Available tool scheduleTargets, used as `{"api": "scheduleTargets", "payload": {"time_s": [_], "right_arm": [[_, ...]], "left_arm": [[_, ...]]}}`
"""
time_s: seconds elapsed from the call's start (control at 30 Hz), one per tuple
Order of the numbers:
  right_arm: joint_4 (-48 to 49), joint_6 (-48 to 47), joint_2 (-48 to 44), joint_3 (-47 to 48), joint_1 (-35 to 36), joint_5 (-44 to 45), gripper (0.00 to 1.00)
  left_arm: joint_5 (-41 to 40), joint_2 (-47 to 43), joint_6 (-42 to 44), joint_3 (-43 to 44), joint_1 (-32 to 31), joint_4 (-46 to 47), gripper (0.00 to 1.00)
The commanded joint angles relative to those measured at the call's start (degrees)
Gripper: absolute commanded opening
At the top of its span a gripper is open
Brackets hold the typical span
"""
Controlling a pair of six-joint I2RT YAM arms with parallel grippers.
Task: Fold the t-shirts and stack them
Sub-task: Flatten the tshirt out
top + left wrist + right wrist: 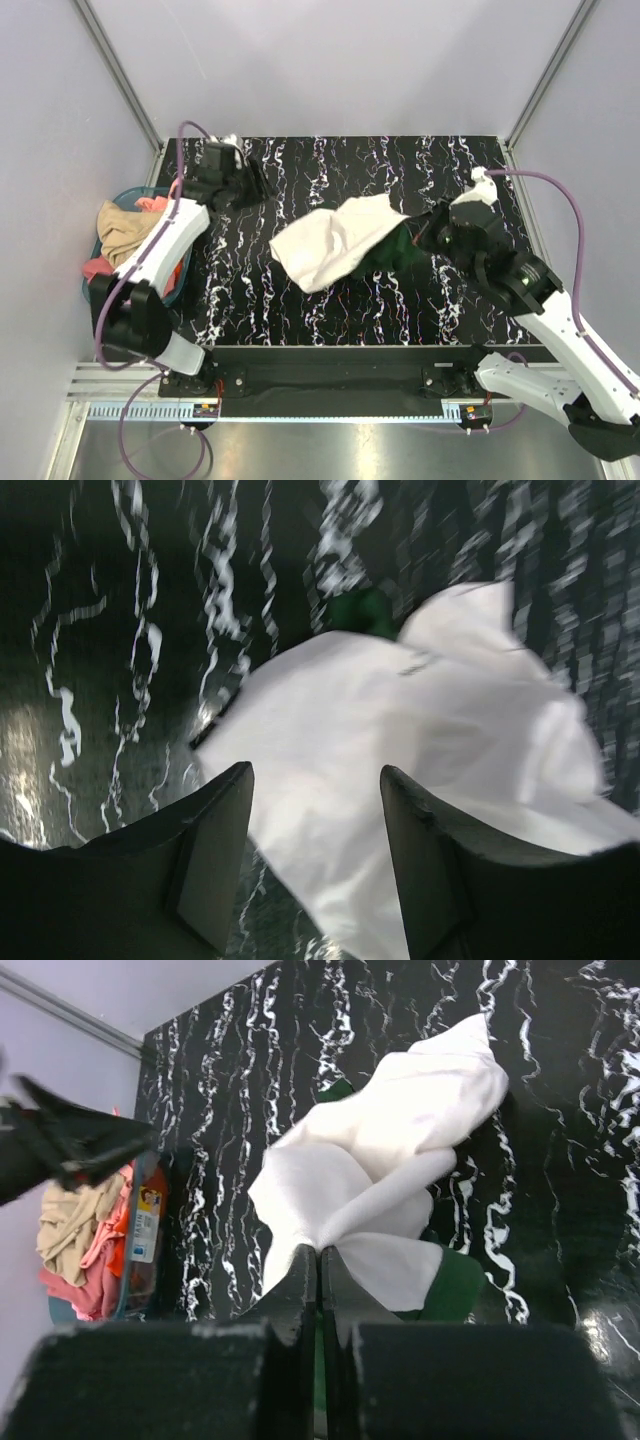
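Where it lies crumpled mid-table, soft cream-white cloth t-shirt [335, 245] runs diagonally, near-left to far-right, with dark green parts, on black white-veined table [400, 300]. Right gripper [319, 1260], nearer: pressed together, pinching white hem. Left gripper [315, 810]: spread, empty, shirt rightward.

Here lie 1 cream-white t-shirt [330, 245] with dark green parts and 1 basket [122, 195].

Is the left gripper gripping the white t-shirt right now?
No, the left gripper is open with nothing between its jaws, and the white t-shirt lies on the table beyond it.
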Motion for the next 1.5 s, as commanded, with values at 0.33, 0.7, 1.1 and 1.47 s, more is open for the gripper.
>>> {"api": "scheduleTargets", "payload": {"time_s": [0.33, 0.7, 1.1, 1.47], "right_arm": [[-4.0, 1.5, -5.1, -6.4, 0.0, 5.2, 0.00], [-3.3, 1.5, -4.3, -7.8, 0.0, 6.0, 0.00], [-5.2, -10.0, -1.6, 17.7, 0.0, 28.4, 0.00], [-3.4, -16.3, -8.6, 28.2, 0.0, 30.7, 0.00]], "left_arm": [[-0.2, 14.6, -0.3, -11.7, -7.7, 4.4, 0.69], [0.6, 19.9, -3.1, -14.9, -11.5, 6.2, 0.41], [-7.8, 0.8, -2.4, 25.9, -10.7, -20.0, 0.00], [-8.1, -10.0, -3.1, 44.6, -10.6, -28.4, 0.00]]}}
